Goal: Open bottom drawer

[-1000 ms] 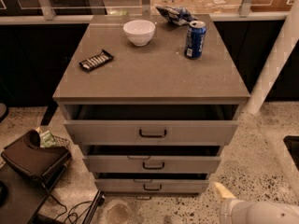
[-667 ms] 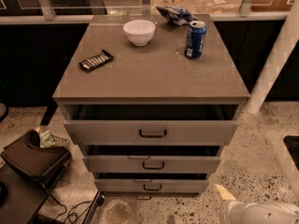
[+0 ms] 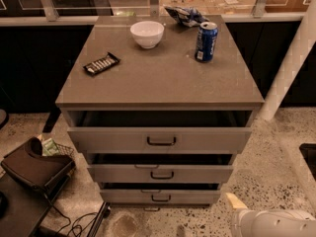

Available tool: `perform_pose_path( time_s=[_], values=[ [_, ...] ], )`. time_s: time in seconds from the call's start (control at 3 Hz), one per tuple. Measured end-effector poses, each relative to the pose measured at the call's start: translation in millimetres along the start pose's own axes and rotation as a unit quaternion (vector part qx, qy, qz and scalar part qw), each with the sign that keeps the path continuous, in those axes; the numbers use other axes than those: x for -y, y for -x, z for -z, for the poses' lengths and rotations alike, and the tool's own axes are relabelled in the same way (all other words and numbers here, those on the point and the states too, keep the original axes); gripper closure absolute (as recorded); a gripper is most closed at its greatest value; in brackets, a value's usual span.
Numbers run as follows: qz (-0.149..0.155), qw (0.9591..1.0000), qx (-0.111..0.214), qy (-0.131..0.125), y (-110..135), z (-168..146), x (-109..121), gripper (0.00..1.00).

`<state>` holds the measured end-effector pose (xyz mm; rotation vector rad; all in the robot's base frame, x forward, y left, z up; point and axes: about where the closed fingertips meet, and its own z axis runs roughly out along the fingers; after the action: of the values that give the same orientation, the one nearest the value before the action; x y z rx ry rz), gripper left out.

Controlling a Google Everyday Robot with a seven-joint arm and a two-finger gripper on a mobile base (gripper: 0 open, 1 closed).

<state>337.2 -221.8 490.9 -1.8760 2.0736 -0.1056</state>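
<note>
The grey cabinet (image 3: pixel 160 78) has three drawers, each pulled out a little with a dark gap above its front. The bottom drawer (image 3: pixel 128 196) is the lowest and slimmest front, just above the floor, with a small dark bar handle (image 3: pixel 161 198) at its centre. It sticks out less than the middle drawer (image 3: pixel 118 173) and the top drawer (image 3: pixel 108 140). My gripper (image 3: pixel 235 201) is low at the bottom right, to the right of the bottom drawer's front and apart from it. The white arm (image 3: pixel 276 223) runs off the lower right edge.
On the cabinet top stand a white bowl (image 3: pixel 147 33), a blue can (image 3: pixel 206 41), a dark snack bar (image 3: pixel 101 63) and a crumpled bag (image 3: pixel 185 15). A dark bag (image 3: pixel 34 167) and cables (image 3: pixel 74 221) lie on the floor at left. A white post (image 3: pixel 291 68) stands at right.
</note>
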Motion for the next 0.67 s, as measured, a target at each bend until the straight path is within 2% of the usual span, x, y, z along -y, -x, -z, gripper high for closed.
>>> perform_pose_path(
  time_s=[0.33, 0.67],
  values=[
    [0.031, 0.9994, -0.015, 0.011, -1.1, -31.5, 6.0, 0.00],
    [0.094, 0.9947, -0.009, 0.040, 36.1, -90.5, 4.5, 0.00]
  ],
)
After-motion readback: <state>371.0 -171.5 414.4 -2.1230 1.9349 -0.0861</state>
